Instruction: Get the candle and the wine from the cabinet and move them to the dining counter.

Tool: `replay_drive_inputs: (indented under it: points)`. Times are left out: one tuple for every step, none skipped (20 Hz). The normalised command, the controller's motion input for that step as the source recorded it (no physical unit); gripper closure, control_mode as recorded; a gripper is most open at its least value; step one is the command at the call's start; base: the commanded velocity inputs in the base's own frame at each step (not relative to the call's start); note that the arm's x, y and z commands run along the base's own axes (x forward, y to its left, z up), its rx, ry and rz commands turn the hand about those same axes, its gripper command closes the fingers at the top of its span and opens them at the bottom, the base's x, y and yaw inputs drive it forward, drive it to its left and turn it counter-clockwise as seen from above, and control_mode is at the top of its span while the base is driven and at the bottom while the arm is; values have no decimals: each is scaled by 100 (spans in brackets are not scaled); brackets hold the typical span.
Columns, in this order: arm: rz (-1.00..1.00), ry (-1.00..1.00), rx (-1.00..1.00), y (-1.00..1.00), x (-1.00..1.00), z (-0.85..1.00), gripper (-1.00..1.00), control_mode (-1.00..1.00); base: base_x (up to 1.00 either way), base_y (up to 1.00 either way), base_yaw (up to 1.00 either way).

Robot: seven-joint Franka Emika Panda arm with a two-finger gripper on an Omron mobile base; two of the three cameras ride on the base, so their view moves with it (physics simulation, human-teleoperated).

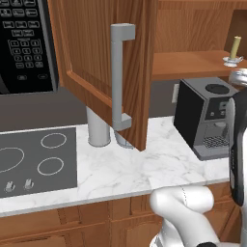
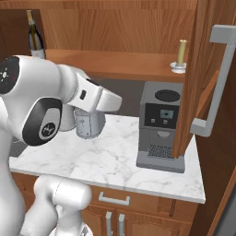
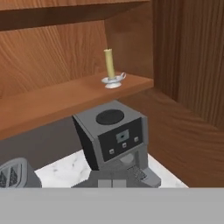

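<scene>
Up high, candle near shelf edge

Coffee machine: dark grey and black, round lid on top, small front panel with buttons, drip grille at the base. Stands on the marble worktop.

Cooktop: flat grey, inset in the worktop at its left, three ring burners showing and two small knobs along the front edge.

Microwave: black, white-marked keypad, mounted above the cooktop.

Canister: tall, grey, upright on the worktop near the back wall.

Toaster: grey, slotted, on the worktop beside the coffee machine.
</scene>
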Motion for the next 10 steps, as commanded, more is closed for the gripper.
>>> replay_drive_inputs:
  points:
    - [0, 3, 3, 0, 11, 19, 100, -100, 0, 0, 0]
    - [0, 0, 2, -3, 6, 18, 100, -100, 0, 0, 0]
    - [0, 0, 0, -3, 9, 2, 100, -100, 0, 0, 0]
    - [0, 0, 0, 0, 11, 0, 100, -100, 0, 0, 0]
    - [0, 0, 0, 0, 16, 0, 100, -100, 0, 0, 0]
    - [0, 0, 0, -4, 19, 0, 100, -100, 0, 0, 0]
    - [0, 0, 0, -7, 19, 0, 100, -100, 0, 0, 0]
    - [0, 0, 0, -4, 18, 0, 100, -100, 0, 0, 0]
    - [0, 0, 0, 0, 15, 0, 100, -100, 0, 0, 0]
    - [0, 0, 0, 0, 16, 0, 100, -100, 0, 0, 0]
